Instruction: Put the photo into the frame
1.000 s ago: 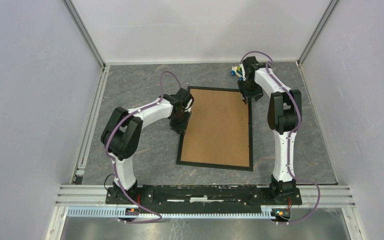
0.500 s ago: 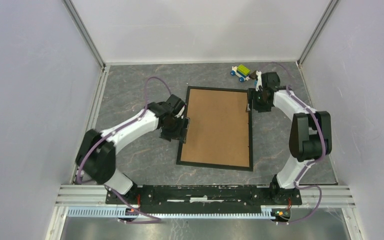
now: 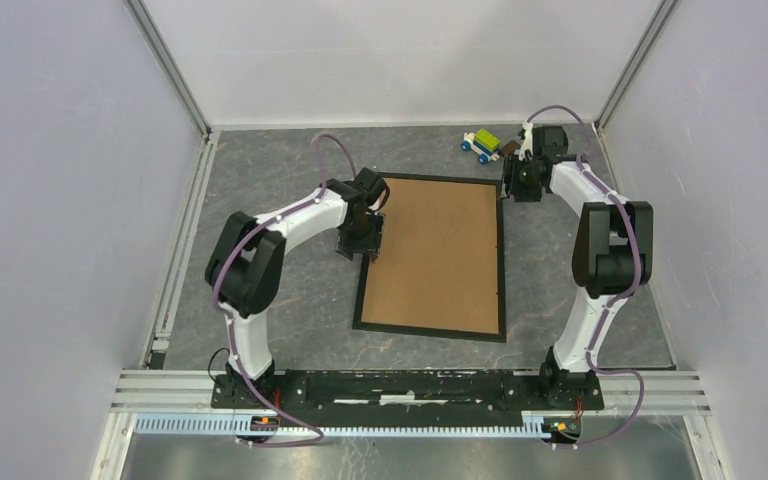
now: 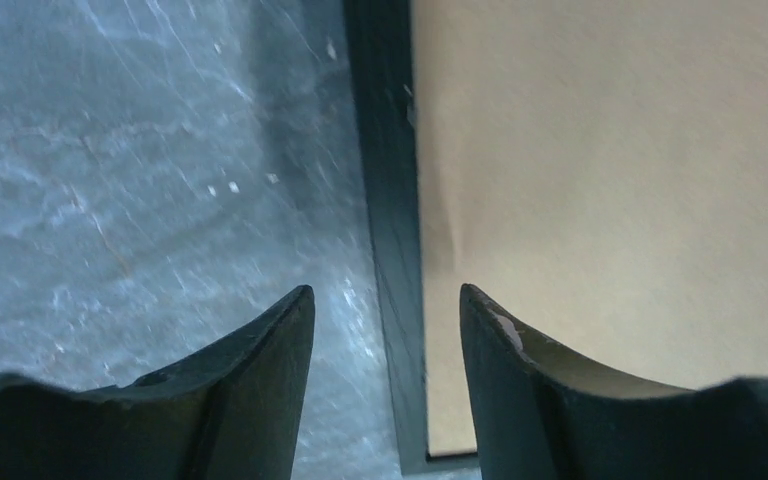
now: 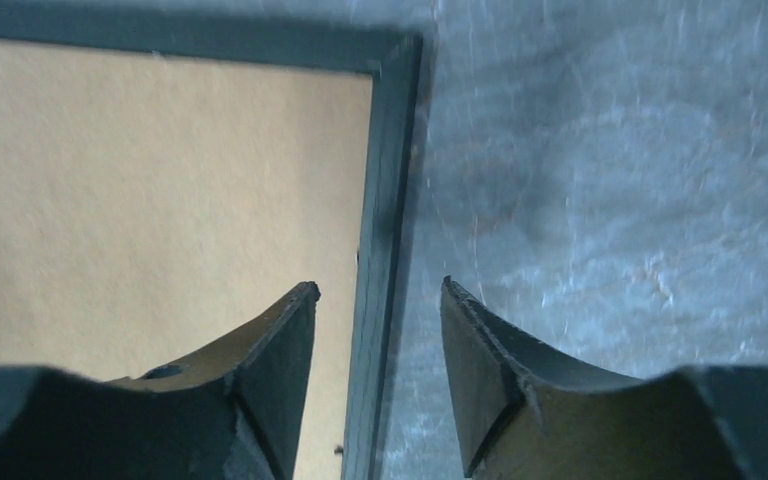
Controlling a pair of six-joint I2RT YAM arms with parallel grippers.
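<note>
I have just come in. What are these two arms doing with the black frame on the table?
Two robot arms are at a black picture frame lying flat on the table, a brown backing board inside it. The left gripper is open, its fingers either side of the frame's left rail. The right gripper is open too, likewise over the right rail near the far corner. Neither holds anything, and no photo shows in any view.
</note>
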